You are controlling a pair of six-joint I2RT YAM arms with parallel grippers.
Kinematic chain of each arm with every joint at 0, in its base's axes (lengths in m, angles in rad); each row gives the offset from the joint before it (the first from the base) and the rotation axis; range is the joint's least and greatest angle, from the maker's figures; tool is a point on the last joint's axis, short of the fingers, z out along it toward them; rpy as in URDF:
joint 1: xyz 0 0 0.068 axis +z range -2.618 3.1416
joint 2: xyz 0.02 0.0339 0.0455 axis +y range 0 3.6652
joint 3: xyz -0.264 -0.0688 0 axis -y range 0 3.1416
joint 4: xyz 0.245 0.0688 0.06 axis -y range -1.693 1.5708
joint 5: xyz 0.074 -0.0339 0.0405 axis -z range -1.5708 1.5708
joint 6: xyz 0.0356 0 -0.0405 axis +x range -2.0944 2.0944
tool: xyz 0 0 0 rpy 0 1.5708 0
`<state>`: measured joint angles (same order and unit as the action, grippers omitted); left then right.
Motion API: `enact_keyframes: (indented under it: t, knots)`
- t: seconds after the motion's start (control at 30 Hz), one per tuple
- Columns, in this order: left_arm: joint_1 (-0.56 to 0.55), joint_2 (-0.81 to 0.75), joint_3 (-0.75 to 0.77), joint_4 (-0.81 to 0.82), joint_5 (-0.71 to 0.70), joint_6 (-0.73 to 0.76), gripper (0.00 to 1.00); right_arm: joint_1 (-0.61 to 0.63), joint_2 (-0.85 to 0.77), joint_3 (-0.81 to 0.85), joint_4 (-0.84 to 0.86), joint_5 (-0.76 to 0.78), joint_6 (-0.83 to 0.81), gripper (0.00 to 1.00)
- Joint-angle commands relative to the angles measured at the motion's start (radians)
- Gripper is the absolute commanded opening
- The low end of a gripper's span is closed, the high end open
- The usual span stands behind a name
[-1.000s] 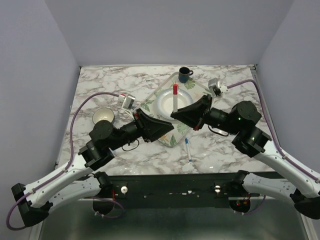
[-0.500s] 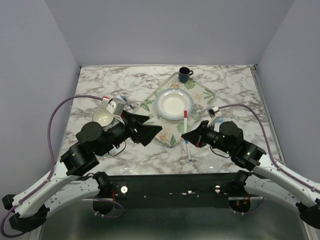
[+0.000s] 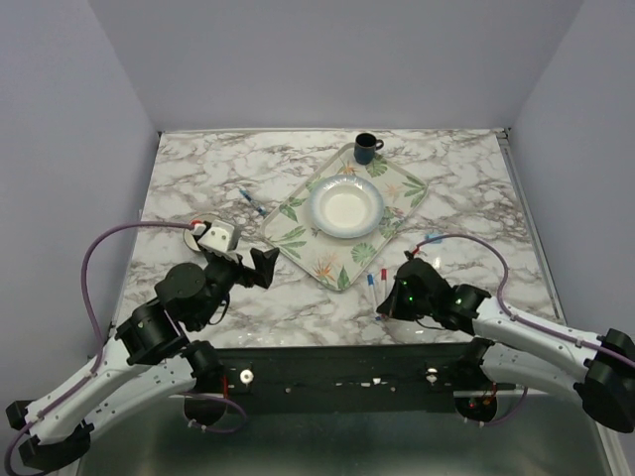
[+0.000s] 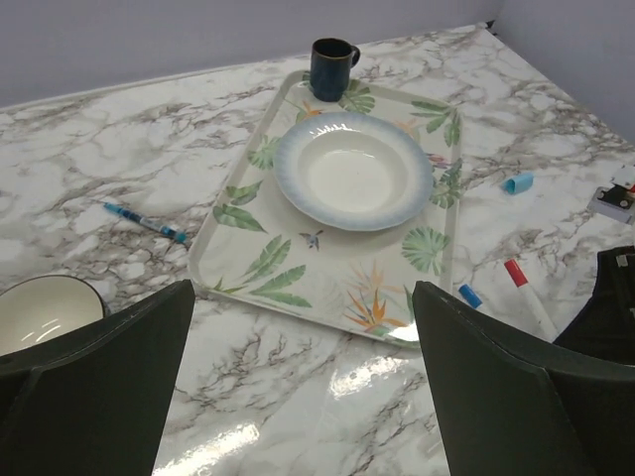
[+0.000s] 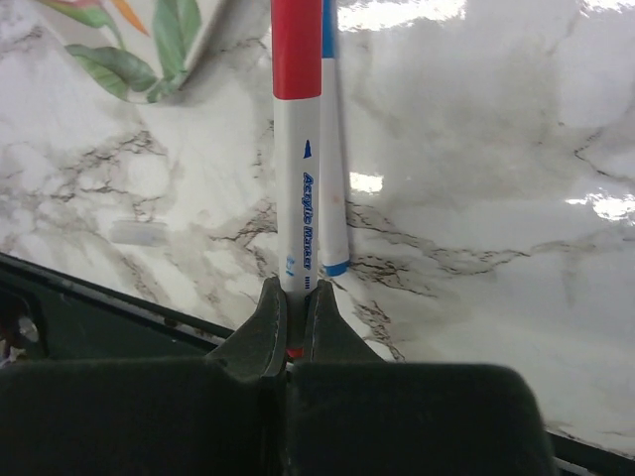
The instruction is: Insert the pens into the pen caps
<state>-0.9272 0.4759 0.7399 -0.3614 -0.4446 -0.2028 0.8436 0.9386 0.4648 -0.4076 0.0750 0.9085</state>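
My right fingers (image 5: 295, 297) are clenched on the rear end of the white marker (image 5: 298, 178); it runs straight out from them, long axis near-to-far across the table (image 3: 466, 188), with the red cap (image 5: 296, 45) on the far end pointing at the near edge of the tray (image 3: 298, 238); it lies low at the table, though I cannot tell whether it touches; from above it sits just beyond the tray's near corner, with my right fingers (image 3: 392, 297) at its near end.

Just beside it, on its left from above, lies the second white marker (image 3: 370, 290), parallel and on the table; its blue cap (image 4: 469, 295) also points toward the tray; the two look close enough to touch, but I cannot be sure.

My left fingers (image 4: 109, 367) are spread wide and grasp nothing; that gripper (image 3: 263, 266) hangs over the table left of the tray's near end, facing the tray.

The thin dark blue pen (image 3: 251, 199) lies flat on the table left of the tray, well apart from the markers; its long axis runs diagonally, far-left to near-right, the near end close to the tray's rim.

A short light-blue tube (image 3: 434, 238) lies on the table to the right of the tray.

On the tray stands a white plate (image 3: 344, 206); a dark mug (image 3: 366, 148) is at its far corner; a bowl (image 4: 40, 312) sits on the table near my left wrist.
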Motion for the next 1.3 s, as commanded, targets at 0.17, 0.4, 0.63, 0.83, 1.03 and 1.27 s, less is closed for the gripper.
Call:
enact_keyframes:
  t: [0.17,0.4,0.63,0.83,1.03,1.27]
  knots:
    - [-0.002,-0.072,-0.028,0.018,-0.071,0.037,0.99,0.000,0.239,0.109,-0.149,0.137,0.007,0.10]
    - [-0.002,-0.065,-0.027,0.019,-0.051,0.032,0.99,0.000,0.330,0.120,-0.120,0.117,-0.010,0.16]
    - [-0.001,-0.066,-0.030,0.025,-0.057,0.036,0.99,0.000,0.315,0.113,-0.114,0.121,-0.059,0.27]
    - [-0.001,-0.060,-0.034,0.027,-0.065,0.040,0.99,0.002,0.324,0.127,-0.128,0.140,-0.097,0.29]
    - [-0.001,-0.050,-0.051,0.053,-0.088,0.039,0.99,0.000,0.275,0.170,-0.203,0.186,-0.099,0.29]
    - [-0.001,0.107,0.073,-0.103,-0.198,-0.194,0.99,0.000,0.115,0.184,-0.238,0.154,-0.125,0.33]
